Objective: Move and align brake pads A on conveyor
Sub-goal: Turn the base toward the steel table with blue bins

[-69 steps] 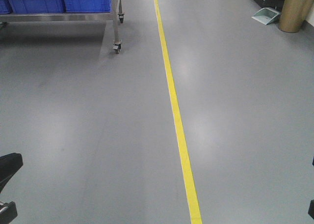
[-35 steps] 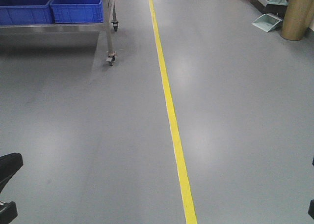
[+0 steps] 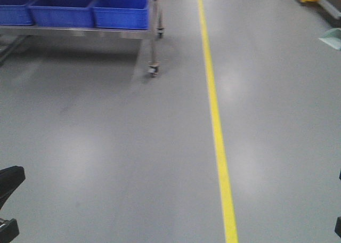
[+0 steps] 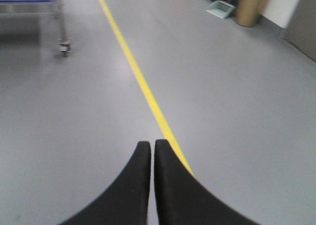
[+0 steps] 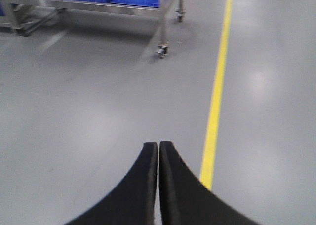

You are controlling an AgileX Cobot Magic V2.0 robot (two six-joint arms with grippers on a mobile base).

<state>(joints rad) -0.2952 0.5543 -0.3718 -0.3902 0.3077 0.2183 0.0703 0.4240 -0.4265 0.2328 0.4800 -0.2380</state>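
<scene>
No brake pads and no conveyor are in view in any frame. My left gripper (image 4: 152,145) is shut with nothing between its black fingers, held above bare grey floor next to a yellow floor line (image 4: 133,67). My right gripper (image 5: 158,146) is likewise shut and holds nothing, pointing over the grey floor to the left of the same yellow line (image 5: 217,92). In the front view only dark parts of the arms show at the lower left edge and at the far right edge.
A steel cart (image 3: 153,40) on castors carries blue bins (image 3: 88,8) at the upper left. The yellow floor line (image 3: 216,120) runs away down the grey floor. A tan cylinder (image 4: 252,5) and a pale green dustpan (image 4: 220,8) stand at the far right.
The front view has swung left: the cart, the bins and the yellow line have shifted to the right in frame, and the tan cylinder has left the view. Both grippers stay shut.
</scene>
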